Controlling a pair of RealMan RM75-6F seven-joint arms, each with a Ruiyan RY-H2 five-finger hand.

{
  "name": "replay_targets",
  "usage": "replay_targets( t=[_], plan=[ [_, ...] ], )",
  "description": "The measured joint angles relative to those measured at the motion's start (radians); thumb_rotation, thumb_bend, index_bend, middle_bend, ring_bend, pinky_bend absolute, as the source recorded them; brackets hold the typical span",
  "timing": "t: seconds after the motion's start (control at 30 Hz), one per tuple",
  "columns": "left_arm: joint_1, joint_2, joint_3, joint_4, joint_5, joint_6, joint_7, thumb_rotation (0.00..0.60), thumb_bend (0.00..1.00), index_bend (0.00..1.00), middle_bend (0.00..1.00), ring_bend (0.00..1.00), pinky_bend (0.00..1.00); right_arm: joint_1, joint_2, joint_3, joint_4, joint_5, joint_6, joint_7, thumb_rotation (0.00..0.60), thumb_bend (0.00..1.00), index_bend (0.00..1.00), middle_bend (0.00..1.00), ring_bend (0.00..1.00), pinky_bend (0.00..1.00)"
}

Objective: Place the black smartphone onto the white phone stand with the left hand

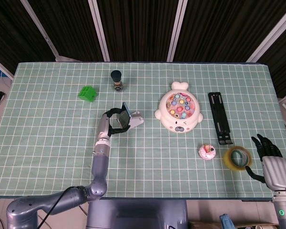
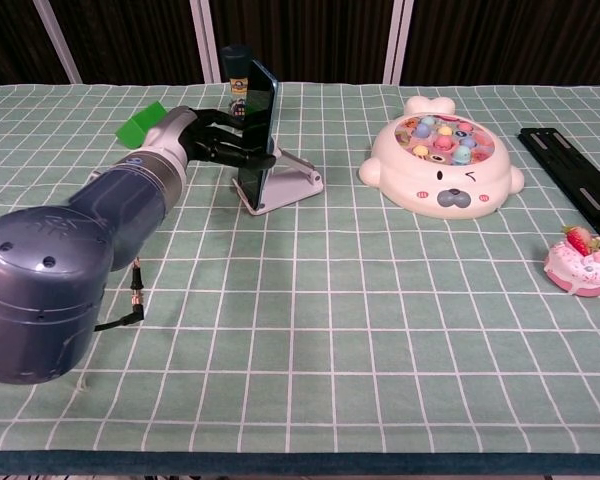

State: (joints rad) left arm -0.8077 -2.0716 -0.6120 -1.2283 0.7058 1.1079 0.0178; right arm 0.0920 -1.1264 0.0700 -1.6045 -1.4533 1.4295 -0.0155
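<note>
The black smartphone (image 1: 125, 114) (image 2: 260, 115) stands on edge, its lower end in the white phone stand (image 1: 135, 121) (image 2: 286, 185) and its top tilted back toward the stand's rear. My left hand (image 1: 113, 119) (image 2: 213, 140) is just left of it, its dark fingers (image 2: 242, 152) still gripping the phone's edge. My right hand (image 1: 268, 157) rests at the table's near right corner, fingers spread and holding nothing; the chest view does not show it.
A green block (image 1: 87, 93) (image 2: 140, 122) and a small black bottle (image 1: 116, 80) (image 2: 235, 68) lie behind the stand. To the right are a white fishing toy (image 1: 179, 112) (image 2: 442, 155), a black bar (image 1: 219, 118), a pink donut (image 1: 207, 151) and a tape roll (image 1: 238, 157).
</note>
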Motion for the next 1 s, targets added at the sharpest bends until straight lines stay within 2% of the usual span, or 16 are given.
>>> replay_targets(
  t=[0.37, 1.0],
  plan=[
    [-0.003, 0.011, 0.001, -0.018, -0.028, -0.017, 0.03, 0.6, 0.26, 0.27, 0.31, 0.04, 0.0, 0.0, 0.0, 0.0, 0.0, 0.0, 0.0, 0.0, 0.6, 0.36, 0.07, 0.0, 0.0, 0.15],
    [-0.006, 0.03, 0.007, -0.045, -0.054, -0.028, 0.061, 0.6, 0.26, 0.2, 0.22, 0.0, 0.0, -0.001, -0.001, 0.0, 0.0, 0.0, 0.001, -0.002, 0.6, 0.36, 0.07, 0.0, 0.0, 0.15]
  ],
)
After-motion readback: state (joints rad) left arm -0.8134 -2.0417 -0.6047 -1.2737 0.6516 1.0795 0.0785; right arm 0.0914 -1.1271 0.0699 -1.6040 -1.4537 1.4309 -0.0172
